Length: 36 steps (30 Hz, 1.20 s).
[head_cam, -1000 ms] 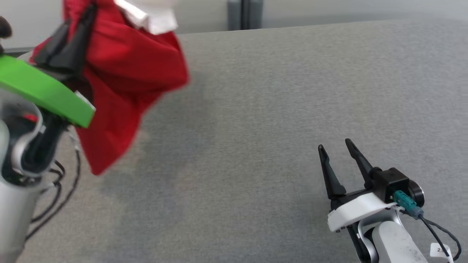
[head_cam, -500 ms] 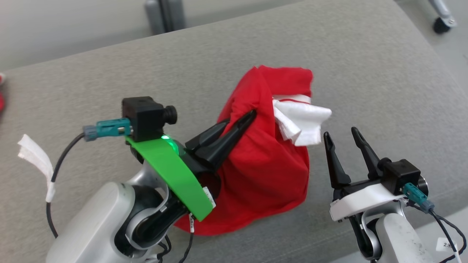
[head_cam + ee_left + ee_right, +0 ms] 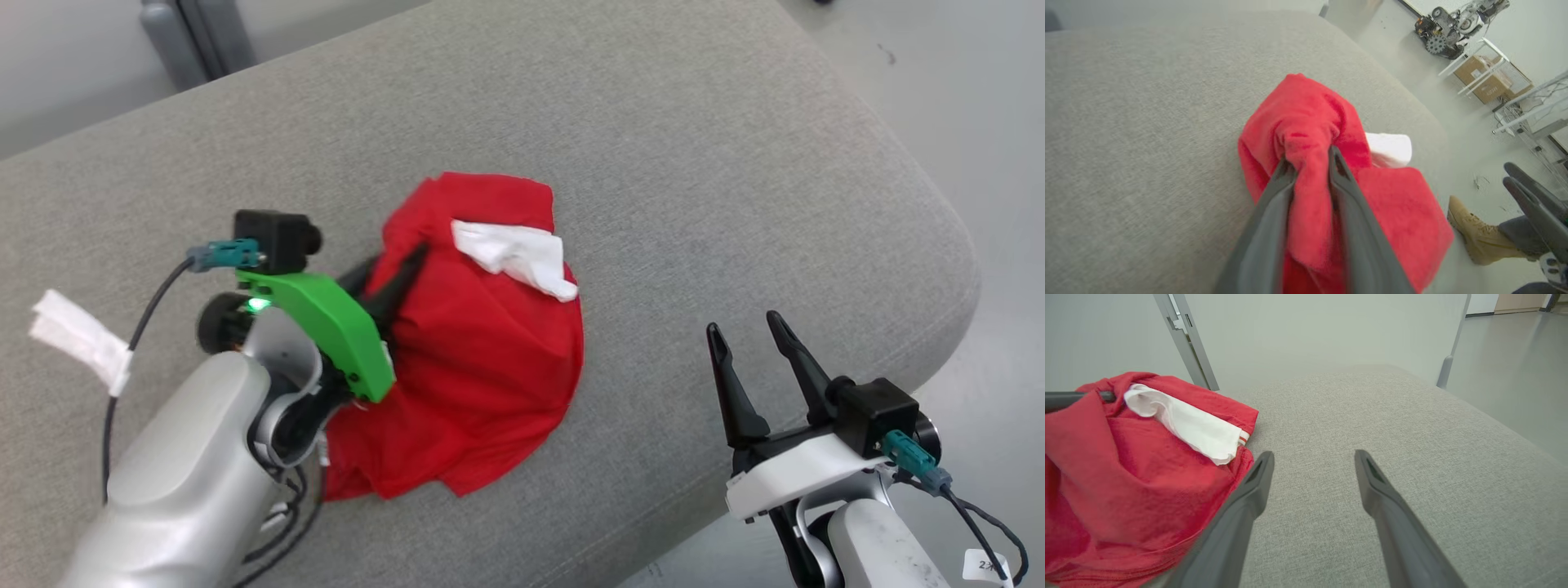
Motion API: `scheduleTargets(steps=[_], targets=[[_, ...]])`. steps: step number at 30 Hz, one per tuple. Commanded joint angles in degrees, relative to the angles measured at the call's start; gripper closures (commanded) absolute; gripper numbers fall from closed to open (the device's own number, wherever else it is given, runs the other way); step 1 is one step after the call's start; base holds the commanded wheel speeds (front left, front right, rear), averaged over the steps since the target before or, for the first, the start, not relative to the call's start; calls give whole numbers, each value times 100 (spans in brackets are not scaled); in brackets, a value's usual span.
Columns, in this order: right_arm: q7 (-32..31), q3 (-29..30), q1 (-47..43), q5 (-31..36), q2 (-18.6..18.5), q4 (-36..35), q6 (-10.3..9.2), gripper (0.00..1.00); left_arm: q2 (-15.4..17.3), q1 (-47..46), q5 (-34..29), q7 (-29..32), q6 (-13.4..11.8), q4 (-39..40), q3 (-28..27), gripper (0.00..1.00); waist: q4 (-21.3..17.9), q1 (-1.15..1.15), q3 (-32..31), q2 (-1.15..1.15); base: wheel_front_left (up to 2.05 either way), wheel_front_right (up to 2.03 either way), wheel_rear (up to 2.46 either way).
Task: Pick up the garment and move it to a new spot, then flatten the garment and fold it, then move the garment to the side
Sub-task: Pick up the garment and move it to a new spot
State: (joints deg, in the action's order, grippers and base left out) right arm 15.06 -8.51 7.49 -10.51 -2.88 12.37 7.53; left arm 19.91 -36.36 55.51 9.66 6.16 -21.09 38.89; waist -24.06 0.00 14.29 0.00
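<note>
A red garment (image 3: 482, 359) lies bunched on a grey fabric-covered surface (image 3: 653, 163). The left gripper (image 3: 412, 257) has its two dark fingers drawn narrow, pinching a raised ridge of the cloth between them. Most of the garment spreads to the right of that gripper and back beneath its fingers, resting on the surface. A white patch (image 3: 514, 255) lies on top of the heap just ahead and right of the fingertips. To the left of and beyond this gripper, bare grey fabric runs wide. The right gripper (image 3: 745, 324) hovers well to the right of the heap, fingers parted with nothing between them. The garment's hem sits just beside its left finger in the right wrist view. Ahead of it the surface is bare up to a rounded edge. To its right the surface curves down to a pale floor (image 3: 980, 122). A person's tan boot (image 3: 1470, 232) stands on that floor, right of the left gripper.
</note>
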Motion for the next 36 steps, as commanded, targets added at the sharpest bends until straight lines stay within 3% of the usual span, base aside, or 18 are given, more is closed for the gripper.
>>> scheduleTargets(steps=[1, 7, 12, 19, 25, 36], targets=[[18, -2, -2, 54, -1, 4, -7, 0, -32, -115, -208, -352, 15, -352, -43, 0, -19, 0, -59, 0, 0, 0, 0], [18, 137, -67, 216, -5, 19, -8, 0, -299, -253, -794, -1666, -7, -1475, 11, 0, 244, 0, -277, 0, 0, 0, 0], [18, 278, -146, 390, -6, -61, -7, 0, -445, -22, -973, -2430, -145, -1604, -271, 0, 623, 0, -536, 0, 0, 0, 0], [18, 624, -269, 734, -6, -240, -8, 0, -625, 1216, -1967, -2478, -541, 66, -1485, 0, 1286, 0, -850, 0, 0, 0, 0], [18, 849, -347, 985, -4, -341, -8, 0, -939, 2574, -2947, -2480, -690, 1280, -2291, 0, 1792, 0, -1037, 0, 0, 0, 0], [18, 956, -596, 1112, -7, -309, -8, 0, -1537, 4300, -3805, -2482, -276, 1888, -3650, 0, 2345, 0, -1297, 0, 0, 0, 0]])
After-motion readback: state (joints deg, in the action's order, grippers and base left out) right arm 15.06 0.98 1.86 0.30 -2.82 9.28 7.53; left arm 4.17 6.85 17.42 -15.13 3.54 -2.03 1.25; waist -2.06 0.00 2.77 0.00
